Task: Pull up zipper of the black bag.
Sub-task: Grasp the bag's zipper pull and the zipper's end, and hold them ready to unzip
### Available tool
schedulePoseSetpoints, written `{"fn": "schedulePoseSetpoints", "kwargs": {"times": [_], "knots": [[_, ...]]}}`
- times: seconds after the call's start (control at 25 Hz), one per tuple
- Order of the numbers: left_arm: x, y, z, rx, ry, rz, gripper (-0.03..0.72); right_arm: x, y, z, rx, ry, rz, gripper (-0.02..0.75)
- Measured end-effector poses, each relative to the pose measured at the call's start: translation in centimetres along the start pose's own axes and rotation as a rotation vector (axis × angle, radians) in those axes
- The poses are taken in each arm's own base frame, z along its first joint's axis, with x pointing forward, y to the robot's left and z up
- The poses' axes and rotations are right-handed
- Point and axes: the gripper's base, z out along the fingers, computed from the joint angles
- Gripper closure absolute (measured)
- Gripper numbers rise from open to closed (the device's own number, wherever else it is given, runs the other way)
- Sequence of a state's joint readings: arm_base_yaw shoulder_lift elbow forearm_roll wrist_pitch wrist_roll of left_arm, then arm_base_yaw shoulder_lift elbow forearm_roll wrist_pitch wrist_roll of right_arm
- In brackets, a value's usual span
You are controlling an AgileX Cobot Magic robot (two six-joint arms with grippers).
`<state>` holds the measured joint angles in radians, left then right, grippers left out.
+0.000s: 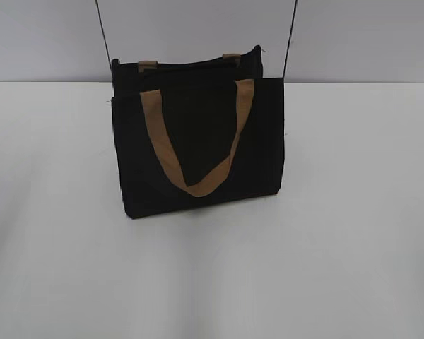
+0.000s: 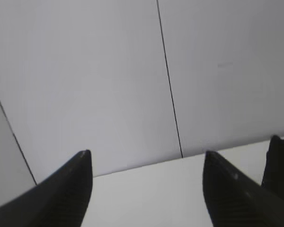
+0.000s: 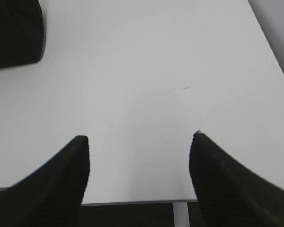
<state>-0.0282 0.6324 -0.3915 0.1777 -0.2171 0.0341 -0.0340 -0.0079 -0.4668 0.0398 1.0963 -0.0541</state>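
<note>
In the exterior view you see the black bag [image 1: 198,141] standing upright on the white table [image 1: 353,247], toward the back and near the middle. One tan handle [image 1: 198,152] hangs down its front face in a V, and two thin black seams in the wall behind it rise out of the picture. The zipper runs along the top edge, but you cannot make out its pull here. Neither arm shows in this view.

From the left wrist you get what the exterior view lacks: the left gripper [image 2: 146,163], its two dark fingers spread wide apart with nothing between them, tilted toward the pale wall [image 2: 85,71]. A dark edge of the bag [image 2: 280,161] sits at far right.

From the right wrist, the right gripper [image 3: 139,142] points down at bare table [image 3: 146,71], fingers likewise wide apart and empty. A black corner of the bag [image 3: 14,30] shows at top left.
</note>
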Motion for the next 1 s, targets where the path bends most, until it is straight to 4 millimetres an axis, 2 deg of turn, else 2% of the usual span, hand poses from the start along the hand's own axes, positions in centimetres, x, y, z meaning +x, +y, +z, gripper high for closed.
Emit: {"fn": "schedulePoseSetpoints", "kwargs": {"times": [0.16, 0.28, 0.44, 0.6, 0.8, 1.0], "knots": [[2.7, -1.5, 3.6, 0.105, 0.081, 0.031, 0.142, 0.0, 0.0, 0.0, 0.000, 0.000, 0.000, 0.234], [4.4, -3.0, 5.5, 0.188, 0.110, 0.022, 0.142, 0.0, 0.0, 0.0, 0.000, 0.000, 0.000, 0.234], [6.7, -4.4, 7.8, 0.293, 0.119, -0.081, 0.142, 0.0, 0.0, 0.0, 0.000, 0.000, 0.000, 0.234], [9.8, -4.6, 9.5, 0.363, 0.156, -0.214, 0.142, 0.0, 0.0, 0.0, 0.000, 0.000, 0.000, 0.234], [13.7, -5.0, 10.9, 0.476, 0.231, -0.265, 0.145, 0.0, 0.0, 0.0, 0.000, 0.000, 0.000, 0.234], [16.3, -5.7, 13.8, 0.660, 0.280, -0.303, 0.207, 0.0, 0.0, 0.0, 0.000, 0.000, 0.000, 0.234]]}}
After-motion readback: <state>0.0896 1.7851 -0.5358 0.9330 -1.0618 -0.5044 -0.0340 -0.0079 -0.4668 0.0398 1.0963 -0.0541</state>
